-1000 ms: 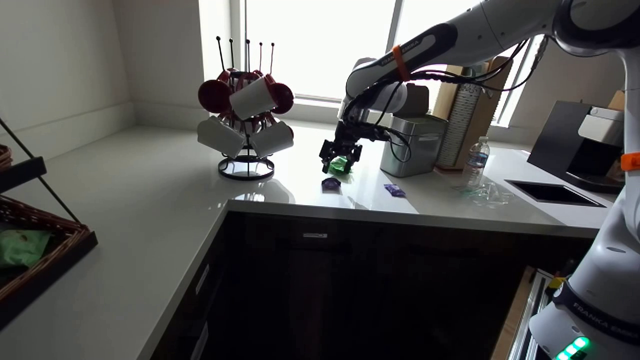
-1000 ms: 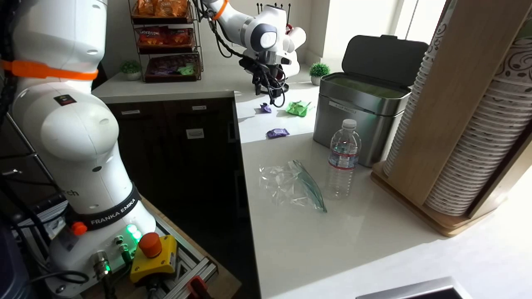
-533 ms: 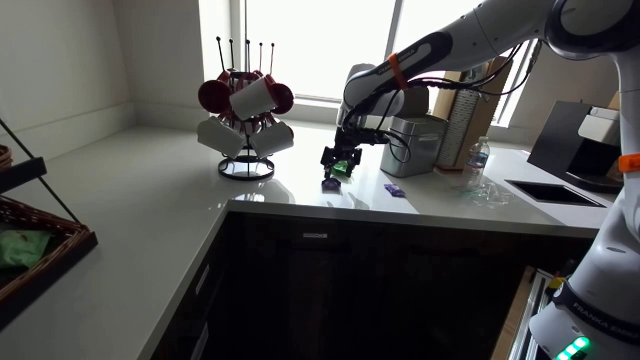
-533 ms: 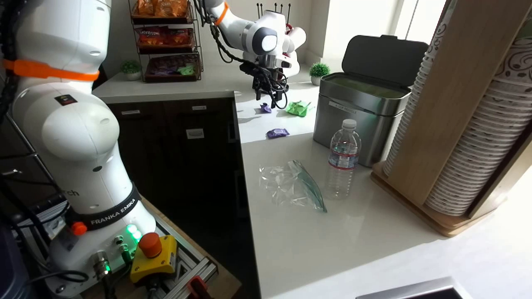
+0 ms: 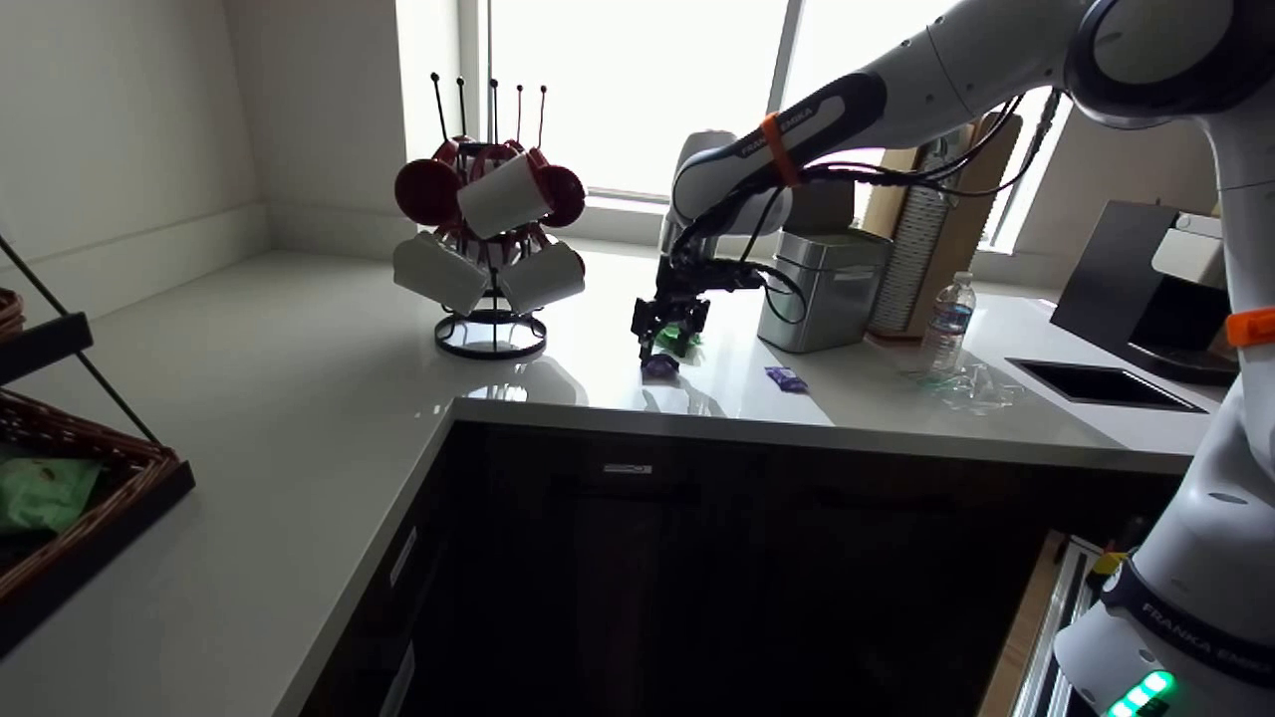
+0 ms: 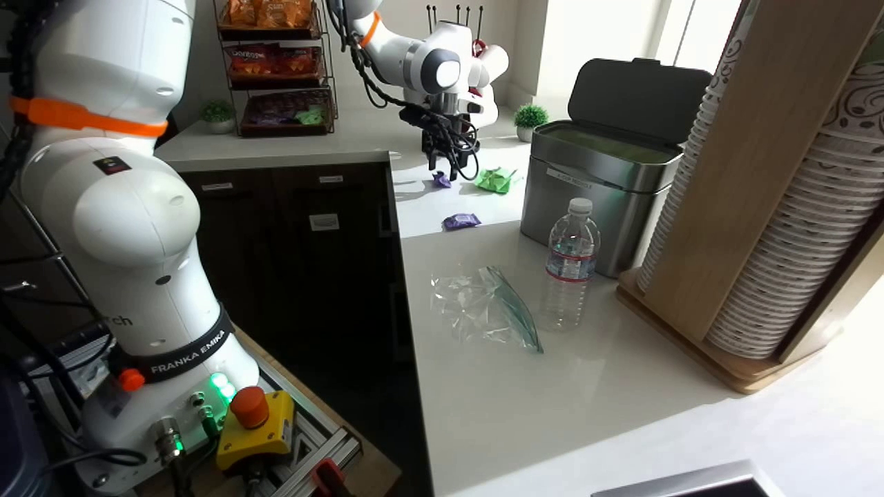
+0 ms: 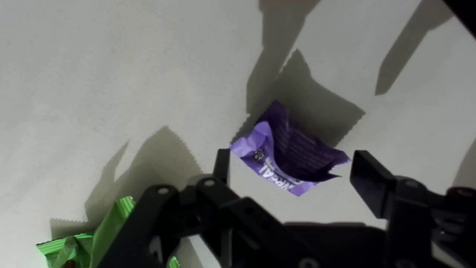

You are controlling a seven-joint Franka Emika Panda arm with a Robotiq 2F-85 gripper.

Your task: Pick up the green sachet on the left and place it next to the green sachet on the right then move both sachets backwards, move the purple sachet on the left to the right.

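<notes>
On the counter, left to right: gripper has just lowered over the left purple, jaws wide, straddling it, no grip yet, so the purple transfer likely starts. Green clump lies just beside it; can't count packets, green part looks done. Other purple sits farther right. Readable: Doritos on bags, UNREAL (I think) on left purple, FRANKA EMIKA on arm.

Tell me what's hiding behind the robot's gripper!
In an exterior view, green sachet wrapping peeks out behind the gripper; the parts the gripper covers can't be seen from there.
</notes>
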